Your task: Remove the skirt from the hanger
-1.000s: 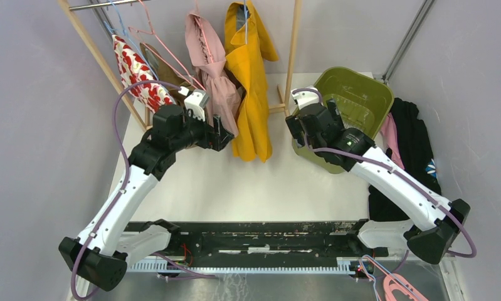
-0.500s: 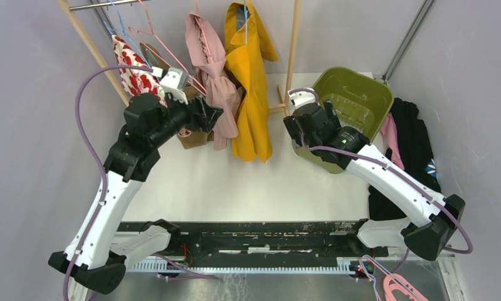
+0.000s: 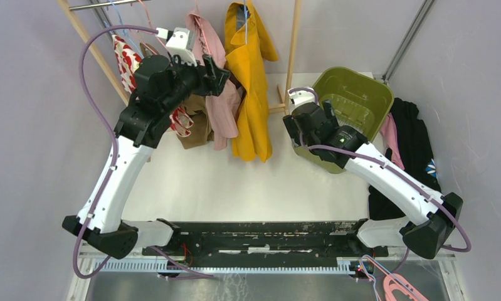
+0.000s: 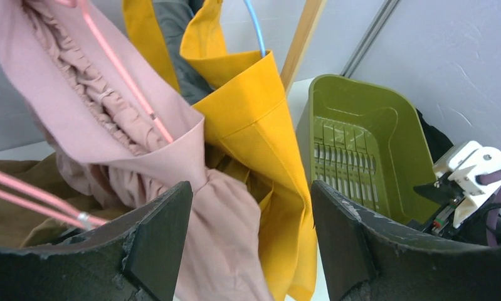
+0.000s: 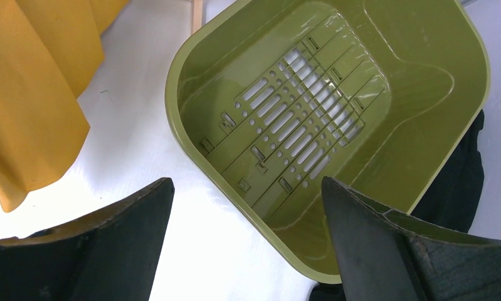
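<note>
A pink ruffled skirt hangs on a thin pink hanger from the wooden rack; in the left wrist view the skirt fills the left side. My left gripper is open, raised against the skirt's upper part. In its wrist view the gripper has pink cloth and yellow cloth between the spread jaws, gripping nothing. My right gripper is open and empty, and in its own view the gripper hovers over the near-left rim of a green basket.
A yellow garment hangs right of the skirt, a brown one and a red-and-white one to its left. A wooden rack post stands beside the green basket. Black clothes lie at right; spare pink hangers lie bottom right.
My left arm has risen and swung back, from beside the brown garment up to the top of the pink skirt. The right arm has barely moved.
</note>
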